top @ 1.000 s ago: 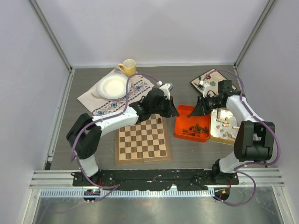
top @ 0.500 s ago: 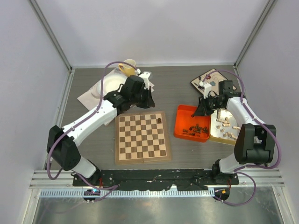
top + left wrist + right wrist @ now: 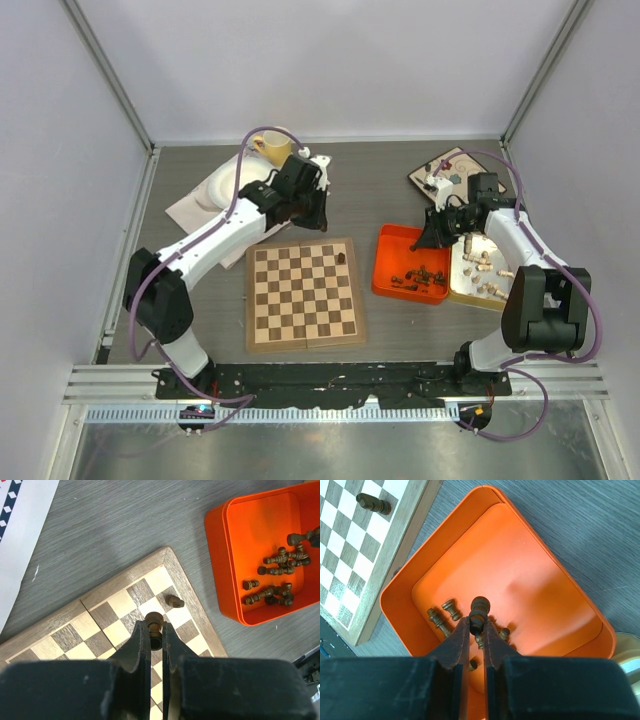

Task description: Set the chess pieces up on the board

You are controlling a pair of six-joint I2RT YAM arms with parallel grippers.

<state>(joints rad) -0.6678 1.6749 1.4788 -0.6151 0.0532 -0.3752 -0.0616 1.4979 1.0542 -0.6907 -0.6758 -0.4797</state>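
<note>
The wooden chessboard [image 3: 305, 295] lies in the middle of the table, with one dark piece [image 3: 343, 258] standing near its far right corner; it also shows in the left wrist view [image 3: 174, 601]. My left gripper [image 3: 156, 628] is shut on a dark brown piece [image 3: 154, 621], held above the board's far edge [image 3: 125, 577]. My right gripper [image 3: 478, 621] is shut on a dark piece [image 3: 480, 606] above the orange tray [image 3: 425, 565], where several dark pieces [image 3: 444, 614] lie. Pale pieces [image 3: 484, 262] lie in a cream tray at the right.
A patterned cloth [image 3: 215, 225] with a white plate [image 3: 228, 180] and a yellow cup [image 3: 268, 145] lies at the far left. A patterned square plate [image 3: 452, 170] sits at the far right. The orange tray [image 3: 393, 262] stands right of the board.
My left arm swung back from the board's far right corner to the far left, near the cloth, still holding its piece. The right gripper has stayed over the orange tray.
</note>
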